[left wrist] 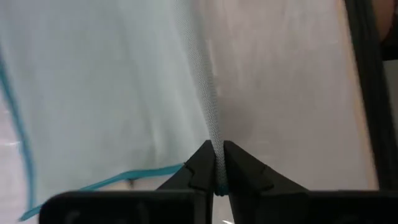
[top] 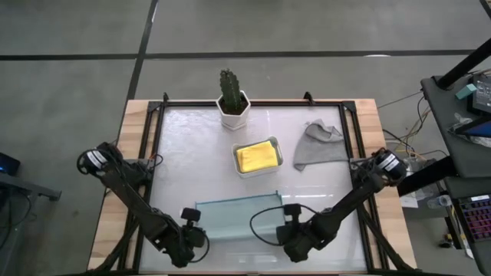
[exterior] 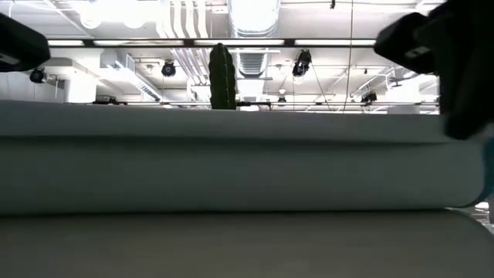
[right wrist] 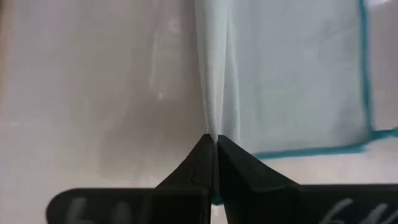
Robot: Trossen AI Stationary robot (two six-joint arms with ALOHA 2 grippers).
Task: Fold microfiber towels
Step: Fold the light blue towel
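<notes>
Tabletop [top: 192, 153] has the pale teal towel [top: 234, 215] spread near the front. Left gripper [left wrist: 216, 163] and right gripper [right wrist: 213, 149] each pinch an edge.

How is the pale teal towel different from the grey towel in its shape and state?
The pale teal towel is spread with its near edge lifted; the grey towel lies crumpled. The left gripper and the right gripper pinch the teal towel's edges; nothing touches the grey towel. The grey towel rests on the table.
</notes>
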